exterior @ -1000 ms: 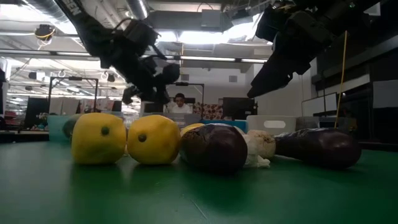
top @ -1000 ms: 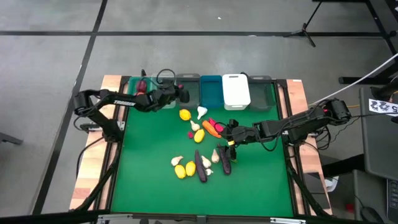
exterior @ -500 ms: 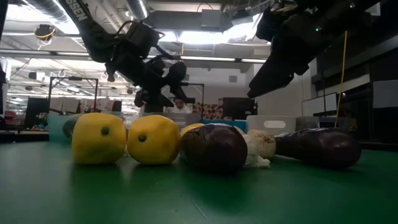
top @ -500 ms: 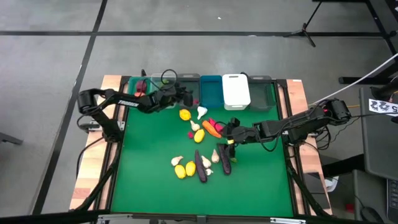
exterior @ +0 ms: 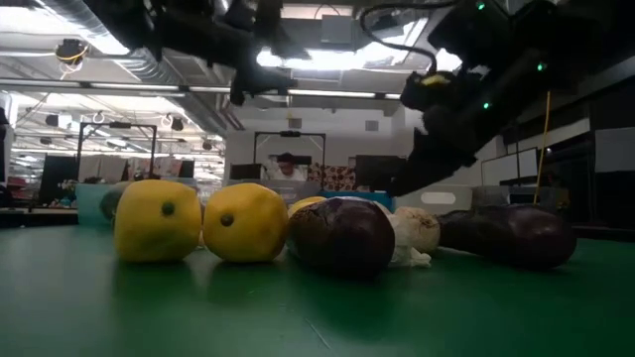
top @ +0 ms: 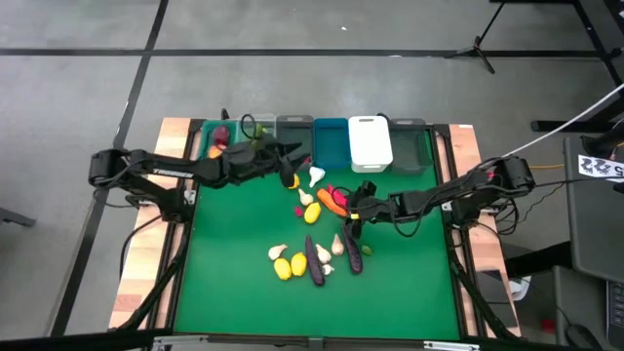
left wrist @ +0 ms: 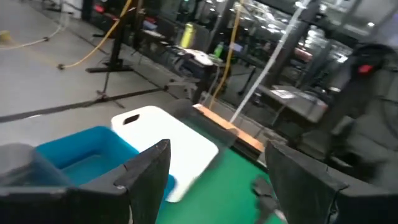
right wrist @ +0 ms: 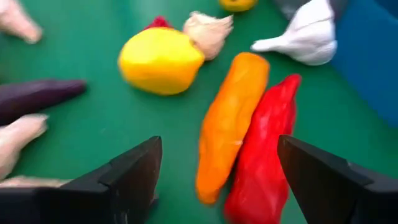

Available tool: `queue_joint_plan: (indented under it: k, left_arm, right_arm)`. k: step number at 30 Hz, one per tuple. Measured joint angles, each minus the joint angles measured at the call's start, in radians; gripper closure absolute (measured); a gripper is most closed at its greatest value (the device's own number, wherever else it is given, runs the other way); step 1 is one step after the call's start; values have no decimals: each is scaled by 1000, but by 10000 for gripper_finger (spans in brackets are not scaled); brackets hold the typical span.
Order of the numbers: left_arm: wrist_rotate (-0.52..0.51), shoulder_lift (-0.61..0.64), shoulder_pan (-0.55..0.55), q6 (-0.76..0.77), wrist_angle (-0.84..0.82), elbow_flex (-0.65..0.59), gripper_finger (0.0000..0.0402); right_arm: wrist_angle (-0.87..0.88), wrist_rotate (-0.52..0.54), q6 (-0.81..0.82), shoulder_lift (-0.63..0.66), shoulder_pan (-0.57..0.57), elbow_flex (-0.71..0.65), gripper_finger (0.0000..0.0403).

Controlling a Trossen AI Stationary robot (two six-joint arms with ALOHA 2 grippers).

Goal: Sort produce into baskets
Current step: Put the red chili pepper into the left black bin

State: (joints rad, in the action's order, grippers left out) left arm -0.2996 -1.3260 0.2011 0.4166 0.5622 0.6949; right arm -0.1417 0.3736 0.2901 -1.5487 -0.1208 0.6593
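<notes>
1. The right tool (top: 353, 207), right of centre in the high view, stands spread wide and empty over the green surface (top: 234, 263).
2. In its wrist view a smooth orange carrot (right wrist: 231, 122) and a glossy red pepper (right wrist: 264, 149) lie touching between the fingers (right wrist: 134, 171).
3. Beyond them sit a rounded lemon (right wrist: 160, 60) and ridged whitish garlic (right wrist: 303, 34).
4. The left tool (top: 289, 156), upper centre, is released with nothing between its fingers, just beside the grey bin (top: 292, 127).
5. Blue bin (top: 331, 142) and white bin (top: 370, 141) follow in the row, rectangular plastic.
6. Low in the centre: two lemons (top: 289, 265) and dark eggplants (top: 316, 261).
</notes>
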Motion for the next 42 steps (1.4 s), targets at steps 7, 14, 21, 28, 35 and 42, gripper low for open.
queue_joint_plan:
  k: [7,14,21,28,35,42]
  left_arm:
    - [-35,23,-97,-28,-9,0,144]
    - [-84,23,-144,-27,-42,0,144]
    - [-87,23,-164,-10,-61,0,144]
    - [-87,23,-171,4,-58,0,144]
    - [-88,23,-170,12,-70,0,144]
    - [-93,23,-170,74,2,0,144]
  right_arm:
    - [-54,51,-6,-7,39,-27,84]
    - [-90,7,25,-39,93,-68,84]
    - [-153,-26,34,-110,104,-75,84]
    - [-193,-11,99,-169,101,-73,101]
    - [-204,-11,120,-171,102,-70,208]
    - [-242,-23,122,-142,102,-70,272]
